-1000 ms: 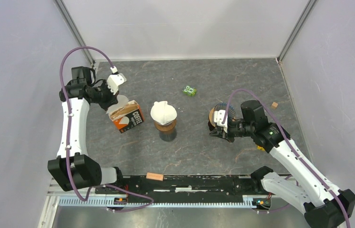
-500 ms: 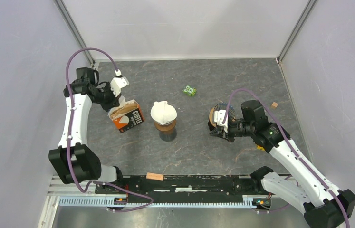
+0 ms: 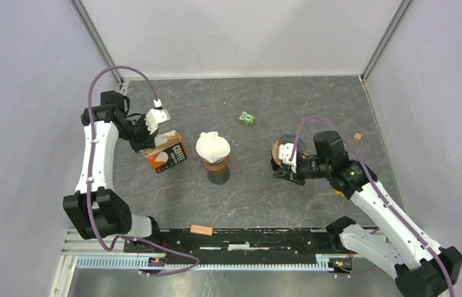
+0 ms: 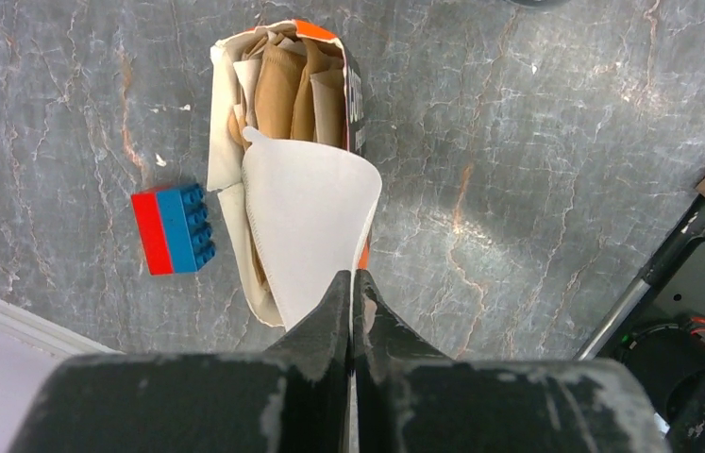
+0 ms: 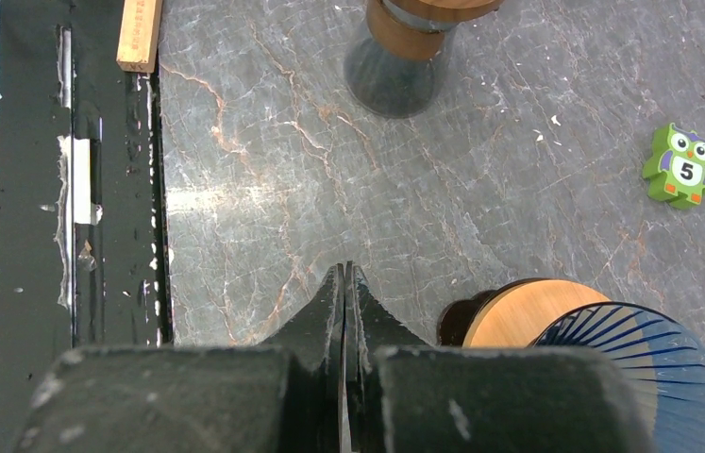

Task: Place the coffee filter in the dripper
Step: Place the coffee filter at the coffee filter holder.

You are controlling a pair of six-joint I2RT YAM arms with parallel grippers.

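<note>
Two robot arms are sharing a grey marbled table (image 3: 259,198), and we are viewing them from above and through a camera on each wrist. On the left side of the table, an orange box (image 3: 169,154) of paper filters is lying with its open mouth facing the left arm, so that papers can be drawn straight out. At the centre, a white cone (image 3: 212,146) is sitting in a wooden-collared stand; we are not able to tell whether it is another filter. On the right, a blue ribbed dripper (image 5: 646,373) with a wooden collar is standing empty, so we are judging it to be the target. The left gripper (image 4: 352,283) is hanging over the box mouth with its jaws pressed together on the near edge of one white coffee filter (image 4: 306,222). It is pinching only the rim, which is letting the paper fan out; its far edge is overlapping the stack in the box, and we are unable to say whether it is fully free. The filter is therefore well apart from the dripper. The right gripper (image 5: 345,276) is hovering just beside the dripper with its jaws fully closed on nothing, probably waiting to steady it. Smaller things are lying about, including a red and blue brick (image 4: 174,229) beside the box and a green owl tile (image 5: 679,167).
</note>
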